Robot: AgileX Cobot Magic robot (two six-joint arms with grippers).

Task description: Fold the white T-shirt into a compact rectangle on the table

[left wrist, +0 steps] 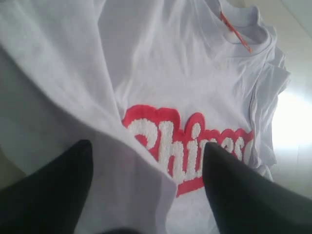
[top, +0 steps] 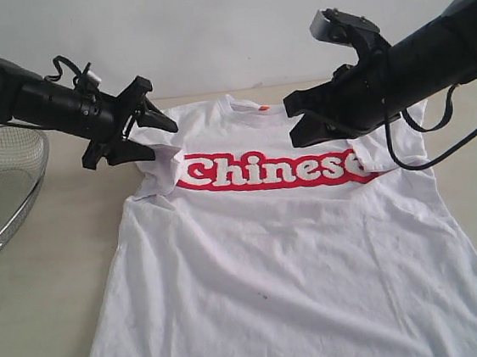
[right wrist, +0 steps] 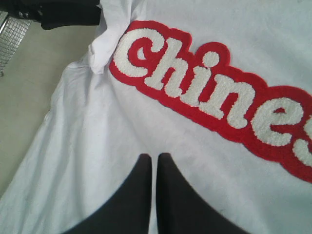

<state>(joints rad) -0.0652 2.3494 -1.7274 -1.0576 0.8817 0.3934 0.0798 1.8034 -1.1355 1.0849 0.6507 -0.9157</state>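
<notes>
The white T-shirt (top: pixel 290 258) lies face up on the table (top: pixel 48 318), red "Chinese" lettering (top: pixel 272 171) across the chest and both sleeves turned inward. My left gripper (top: pixel 162 142) hangs open over the folded left sleeve. In the left wrist view a fold of that sleeve (left wrist: pixel 122 161) lies between and below the spread fingers of the left gripper (left wrist: pixel 146 146). My right gripper (top: pixel 291 122) is shut with nothing in it, held well above the shirt. In the right wrist view the right gripper (right wrist: pixel 155 156) has its two fingers pressed together over plain white cloth (right wrist: pixel 97 146).
A round wire-mesh basket (top: pixel 0 186) stands at the table's left edge, close under the left arm. A black cable (top: pixel 424 159) loops down from the right arm over the shirt's right shoulder. Bare tabletop runs along the shirt's left side (right wrist: pixel 29 97).
</notes>
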